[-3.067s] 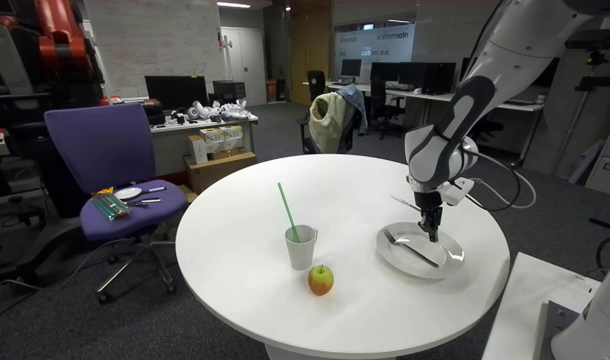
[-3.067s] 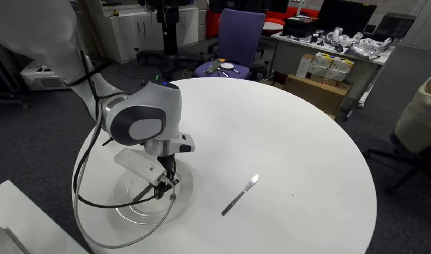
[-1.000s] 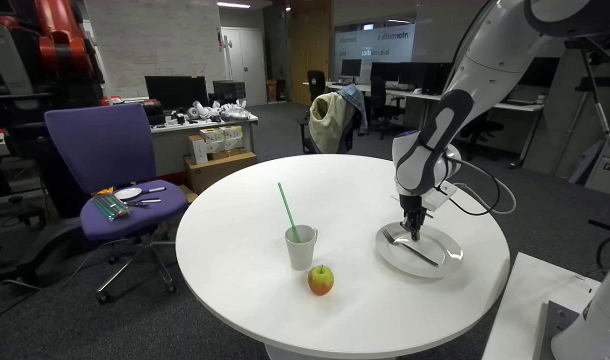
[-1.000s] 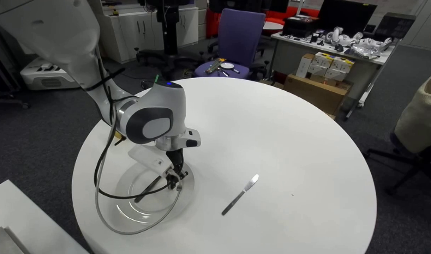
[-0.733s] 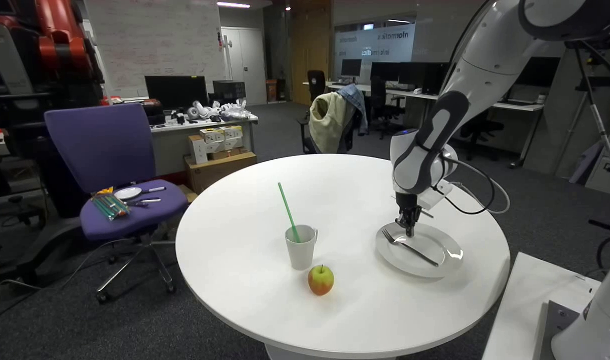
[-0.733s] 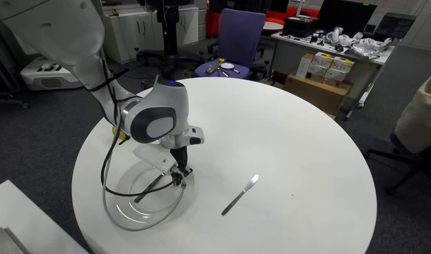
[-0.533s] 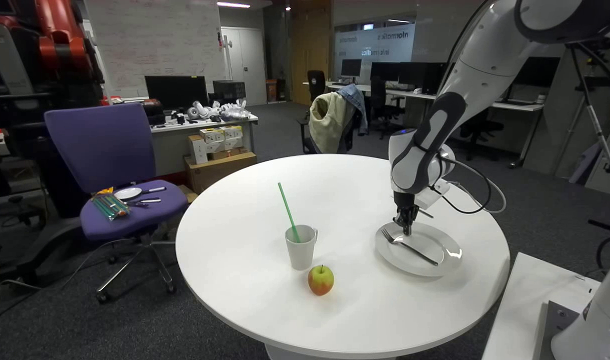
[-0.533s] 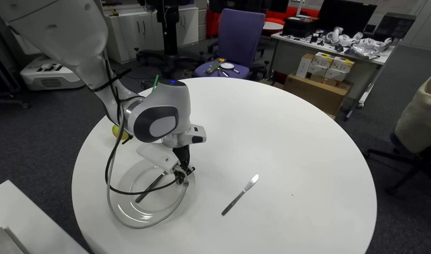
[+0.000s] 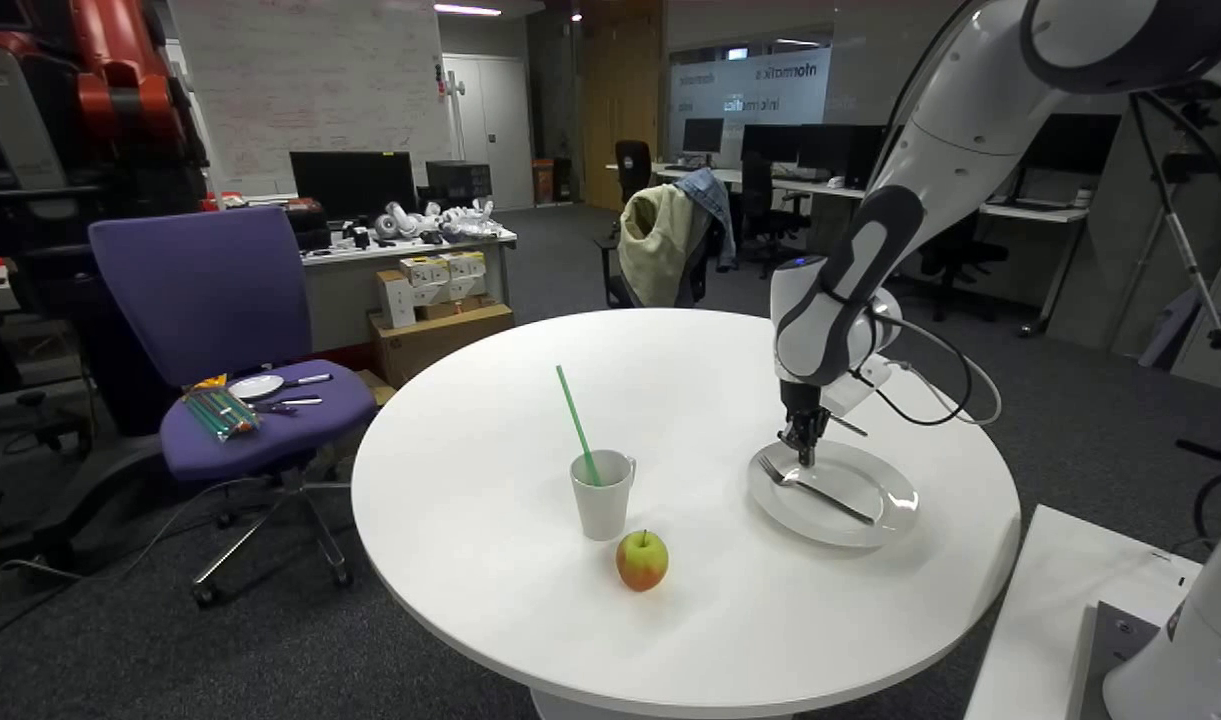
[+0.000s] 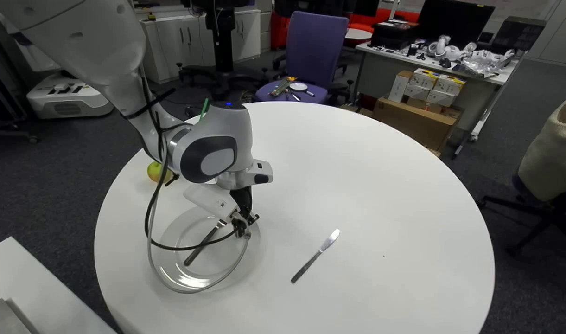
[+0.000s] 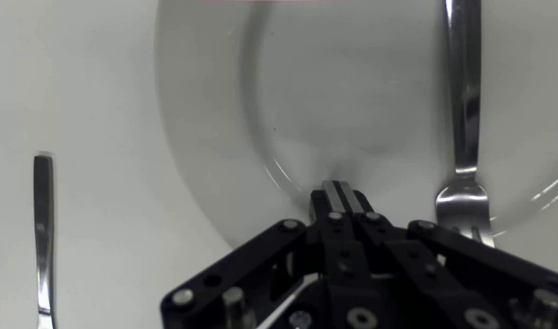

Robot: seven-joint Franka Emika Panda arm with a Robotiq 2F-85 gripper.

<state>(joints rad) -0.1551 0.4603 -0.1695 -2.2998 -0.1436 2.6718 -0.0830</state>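
Note:
My gripper [image 9: 806, 458] points down inside the white plate [image 9: 860, 480]. In the wrist view the gripper [image 11: 337, 183] is shut, its fingertips together with nothing between them. They sit by the inner edge of the plate's rim, seemingly touching the plate [image 11: 342, 91]. A fork [image 11: 466, 100] lies in the plate to the right of the fingers, apart from them, its tines partly hidden by the gripper. Outside the plate a knife [image 11: 43, 201] lies on the table at left; in an exterior view the whole knife [image 10: 316, 256] shows.
A white mug [image 9: 602, 505] with a green straw [image 9: 574, 412] stands on the round table [image 9: 490, 560], a red-green apple [image 9: 642, 562] beside it. A cable [image 10: 154, 260] loops from the arm over the plate. A purple chair [image 9: 210, 290] stands beyond the table.
The gripper, still shut, has moved left in the view with the mug and right in the view with the whole knife. Lately the plate and fork have slid slightly the same way.

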